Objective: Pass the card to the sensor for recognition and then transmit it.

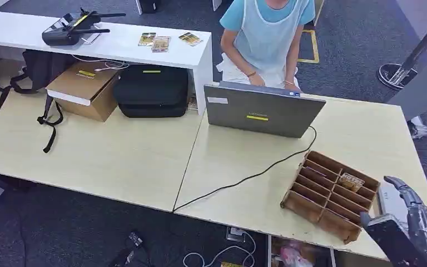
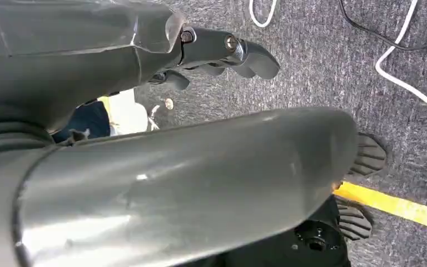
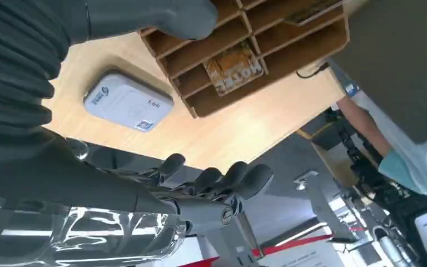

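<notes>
Pale table (image 1: 144,161): your right hand (image 3: 200,183), fingers loose and empty, hangs near the card (image 3: 234,75) slotted in the rack (image 1: 330,196); the wrist view reveals a sensor (image 3: 128,102). Left hand (image 2: 222,53) hangs empty over carpet.

The right hand (image 1: 417,222) is cut off by the head view's lower right corner, beside the wooden divider box (image 1: 329,194), but its fingers can be seen there. The card (image 1: 351,181) inside that box is printed with the word HOTEL. Behind the laptop (image 1: 262,109), the person (image 1: 267,39) is cropped at the shoulders.
</notes>
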### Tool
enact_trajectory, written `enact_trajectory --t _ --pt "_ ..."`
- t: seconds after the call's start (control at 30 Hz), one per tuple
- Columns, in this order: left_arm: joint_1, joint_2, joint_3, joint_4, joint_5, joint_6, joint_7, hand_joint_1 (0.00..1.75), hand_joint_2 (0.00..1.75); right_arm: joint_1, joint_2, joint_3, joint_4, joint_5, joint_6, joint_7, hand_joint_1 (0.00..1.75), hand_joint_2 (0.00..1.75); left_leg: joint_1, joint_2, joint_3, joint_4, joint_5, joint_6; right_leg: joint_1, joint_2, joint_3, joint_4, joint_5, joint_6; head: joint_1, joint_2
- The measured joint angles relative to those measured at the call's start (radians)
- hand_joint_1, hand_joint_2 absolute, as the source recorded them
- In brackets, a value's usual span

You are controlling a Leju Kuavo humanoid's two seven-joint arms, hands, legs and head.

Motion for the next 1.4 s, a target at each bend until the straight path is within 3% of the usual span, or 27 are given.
enact_trajectory --t 0.27,0.57,0.8,1.07,1.4 --pt "0.013 -0.002 0.03 0.0 0.017 0.003 0.0 0.0 0.0 -0.038 0.003 0.107 0.059 0.139 0.001 0.022 0.51 1.75 0.0 0.0 0.0 0.0 0.0 0.0 0.0 0.0 0.0 0.0 0.0 0.0 0.0 0.0" --pt "0.017 -0.008 0.052 0.0 0.024 0.006 0.0 0.0 0.0 -0.083 0.0 0.224 0.145 0.36 -0.04 0.077 0.42 1.75 0.0 0.0 0.0 0.0 0.0 0.0 0.0 0.0 0.0 0.0 0.0 0.0 0.0 0.0" --pt "0.023 -0.01 0.055 0.0 0.015 0.007 0.0 0.0 0.0 -0.092 -0.027 0.248 0.174 0.389 -0.036 0.101 0.3 1.75 0.0 0.0 0.0 0.0 0.0 0.0 0.0 0.0 0.0 0.0 0.0 0.0 0.0 0.0" --pt "0.026 -0.01 0.066 0.0 0.022 0.003 0.0 0.0 0.0 -0.096 -0.043 0.262 0.191 0.462 -0.027 0.151 0.31 1.75 0.0 0.0 0.0 0.0 0.0 0.0 0.0 0.0 0.0 0.0 0.0 0.0 0.0 0.0" --pt "0.029 -0.009 0.079 0.0 0.015 -0.003 0.0 0.0 0.0 -0.099 -0.043 0.28 0.2 0.493 -0.011 0.163 0.38 1.75 0.0 0.0 0.0 0.0 0.0 0.0 0.0 0.0 0.0 0.0 0.0 0.0 0.0 0.0"
